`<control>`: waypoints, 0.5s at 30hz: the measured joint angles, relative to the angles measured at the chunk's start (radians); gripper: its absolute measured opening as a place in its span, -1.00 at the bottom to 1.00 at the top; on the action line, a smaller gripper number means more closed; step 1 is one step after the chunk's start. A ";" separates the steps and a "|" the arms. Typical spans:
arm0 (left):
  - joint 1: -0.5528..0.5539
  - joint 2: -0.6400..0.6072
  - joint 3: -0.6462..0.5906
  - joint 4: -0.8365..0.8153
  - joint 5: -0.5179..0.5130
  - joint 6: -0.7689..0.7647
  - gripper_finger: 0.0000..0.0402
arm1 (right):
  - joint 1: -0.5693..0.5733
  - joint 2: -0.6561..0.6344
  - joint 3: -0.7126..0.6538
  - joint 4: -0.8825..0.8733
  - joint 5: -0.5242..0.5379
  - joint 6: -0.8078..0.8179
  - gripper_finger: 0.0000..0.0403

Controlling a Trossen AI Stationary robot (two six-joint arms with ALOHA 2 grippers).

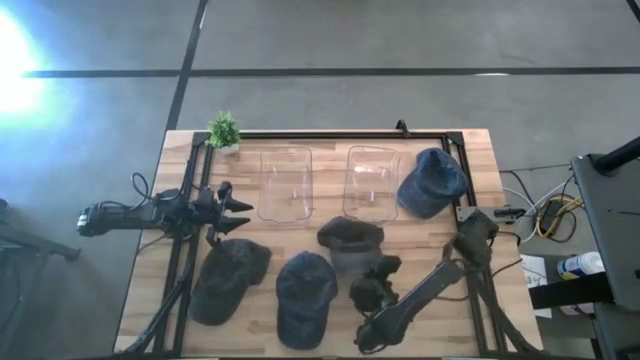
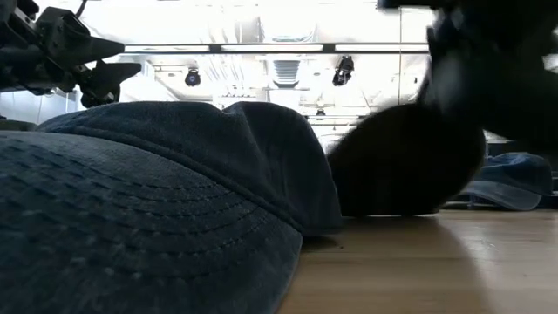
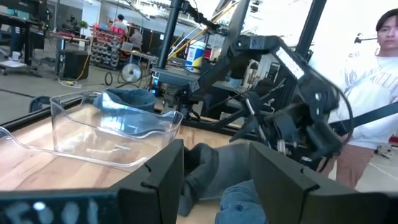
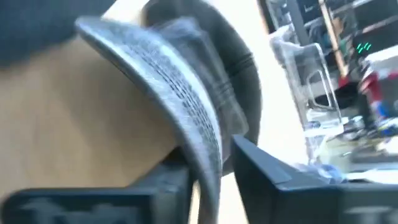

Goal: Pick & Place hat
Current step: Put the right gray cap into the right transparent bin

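Note:
A dark grey hat (image 1: 350, 238) sits in the middle of the table, just near of two clear bins. My right gripper (image 1: 378, 275) comes in from the near right and is shut on the grey hat's brim (image 4: 186, 106). Three more hats are on the wood: a blue one (image 1: 432, 182) at the far right, a blue one (image 1: 305, 290) at the near middle and a dark one (image 1: 230, 275) at the near left. At the table's left side my left gripper (image 1: 240, 205) hovers level and open, with nothing between its fingers (image 3: 158, 174). My right gripper pinches the grey hat's brim at its edge (image 4: 208, 177) between its two fingers (image 4: 267, 168). The fingers slant down from the table's near right side and lie across the brim's rim. In the low view the hat (image 2: 405, 161) reaches down to the table; whether it is clear of it, I cannot tell.
Two clear plastic bins (image 1: 285, 183) (image 1: 372, 180) stand side by side at the far middle, with a small potted plant (image 1: 224, 130) at the far left corner. A dark frame rail (image 1: 330, 135) runs along the far edge. A person stands beyond the table (image 3: 373, 68).

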 joint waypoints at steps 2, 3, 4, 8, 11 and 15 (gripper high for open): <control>0.000 0.000 0.000 0.000 0.000 -0.012 -0.12 | -0.004 -0.063 -0.002 -0.001 -0.009 0.049 -0.83; 0.000 0.000 0.000 0.001 0.000 -0.015 -0.12 | -0.004 -0.099 -0.003 0.000 -0.019 0.079 -0.89; 0.000 0.000 0.000 0.002 0.000 -0.024 -0.12 | -0.003 -0.140 -0.003 0.000 -0.032 0.111 -0.91; 0.001 0.000 0.000 0.003 -0.001 -0.035 -0.12 | 0.008 -0.333 -0.004 -0.001 -0.088 0.276 -0.92; 0.001 0.000 0.000 0.020 0.009 -0.065 -0.12 | 0.019 -0.498 -0.007 0.000 -0.151 0.425 -0.93; 0.001 0.001 0.000 0.172 0.037 -0.243 -0.12 | 0.054 -0.700 -0.023 -0.001 -0.184 0.609 -0.93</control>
